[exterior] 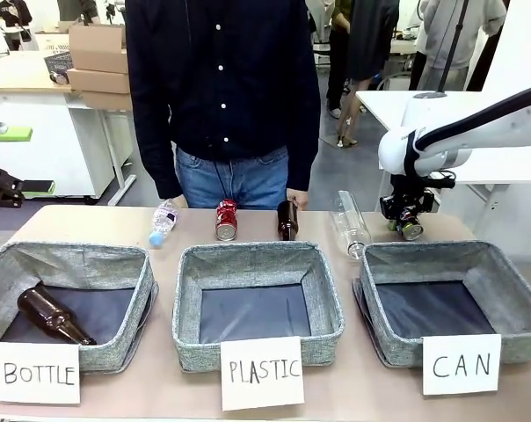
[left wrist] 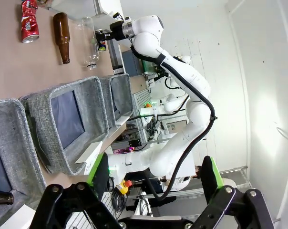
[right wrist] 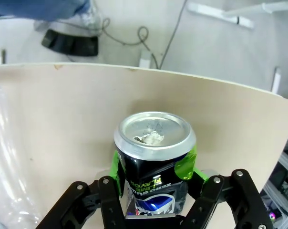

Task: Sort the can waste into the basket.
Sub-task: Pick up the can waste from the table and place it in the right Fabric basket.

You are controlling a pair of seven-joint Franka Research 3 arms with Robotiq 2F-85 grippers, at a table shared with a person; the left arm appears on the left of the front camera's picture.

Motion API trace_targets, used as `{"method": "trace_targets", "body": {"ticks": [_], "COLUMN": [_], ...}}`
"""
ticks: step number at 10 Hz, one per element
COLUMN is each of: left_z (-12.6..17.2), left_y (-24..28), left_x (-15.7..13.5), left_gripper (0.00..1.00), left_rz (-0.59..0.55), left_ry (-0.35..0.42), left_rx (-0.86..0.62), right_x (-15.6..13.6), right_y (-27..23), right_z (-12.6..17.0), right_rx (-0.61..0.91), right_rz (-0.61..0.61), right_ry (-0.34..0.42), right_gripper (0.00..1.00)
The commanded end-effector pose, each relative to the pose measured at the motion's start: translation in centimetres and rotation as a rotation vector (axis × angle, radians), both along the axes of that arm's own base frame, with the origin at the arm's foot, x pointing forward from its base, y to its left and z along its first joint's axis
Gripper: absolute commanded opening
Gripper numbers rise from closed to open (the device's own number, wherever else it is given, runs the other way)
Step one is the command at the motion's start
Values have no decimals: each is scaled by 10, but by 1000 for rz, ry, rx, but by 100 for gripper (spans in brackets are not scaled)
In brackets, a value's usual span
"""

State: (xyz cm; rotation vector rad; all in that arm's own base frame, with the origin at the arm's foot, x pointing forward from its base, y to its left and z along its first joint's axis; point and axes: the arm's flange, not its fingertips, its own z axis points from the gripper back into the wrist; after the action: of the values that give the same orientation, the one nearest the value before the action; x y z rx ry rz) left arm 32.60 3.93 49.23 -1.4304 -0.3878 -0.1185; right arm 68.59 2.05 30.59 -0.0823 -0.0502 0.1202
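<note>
From the front: pinching the dark can (exterior: 412,230) with the right gripper (exterior: 409,215), just beyond the far rim of the CAN basket (exterior: 512,286), toward its left corner. Hard to tell whether resting on the table (exterior: 98,224) or lifted clear of it. Leftward from the CAN basket, along the far side of the table: a clear plastic bottle (exterior: 349,224) just beside it, then a brown bottle (exterior: 287,220), then the red can (exterior: 226,220), lying well apart from the basket.

From the left wrist: gripping nothing with the left gripper (left wrist: 154,174), green pads (left wrist: 210,171) spread wide, well apart from the CAN basket at the far end of the basket row. Just past that basket, the right gripper closed on the dark can.

From the right wrist: squeezing the dark can from both sides with the green pads, jaws closed in as far as the can allows. Silver end toward the camera, blue logo low on the side, between the fingers. Pale tabletop behind, with the clear plastic bottle at the picture's left edge.
</note>
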Motion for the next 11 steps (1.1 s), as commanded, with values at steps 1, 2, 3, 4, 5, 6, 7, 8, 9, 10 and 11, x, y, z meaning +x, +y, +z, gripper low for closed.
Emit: {"method": "trace_targets", "body": {"ticks": [1,2,3,4,5,6,7,8,9,10,11], "left_z": [1,1,1,1,1,1,1,1,1,1,1], "left_y": [-3,-3,-3,-3,-3,-3,-3,-3,-3,-3,-3], "left_x": [1,1,1,1,1,1,1,1,1,1,1], "left_gripper": [100,100,100,100,100,100,100,100,100,100,100], "left_rz": [-4,-4,-4,-4,-4,-4,-4,-4,-4,-4,-4], "left_ry": [-24,-24,-24,-24,-24,-24,-24,-24,-24,-24,-24], "left_rx": [-16,-16,-16,-16,-16,-16,-16,-16,-16,-16,-16], "right_x": [4,0,-15,-45,-89,-120,-145,-168,-192,-212,-231], "right_y": [-1,-2,-5,-10,-19,-27,-33,-38,-43,-40,-30], "right_z": [0,5,27,70,122,153,172,185,193,194,189], "right_rx": [16,27,46,118,185,236,273,332,378,361,283], "right_rz": [-15,-10,-16,-15,13,69,170,319,467,619,800], "right_ry": [14,7,-14,-62,-131,-119,-77,-22,37,71,60], "right_gripper": [0,0,0,0,0,0,0,0,0,0,0]}}
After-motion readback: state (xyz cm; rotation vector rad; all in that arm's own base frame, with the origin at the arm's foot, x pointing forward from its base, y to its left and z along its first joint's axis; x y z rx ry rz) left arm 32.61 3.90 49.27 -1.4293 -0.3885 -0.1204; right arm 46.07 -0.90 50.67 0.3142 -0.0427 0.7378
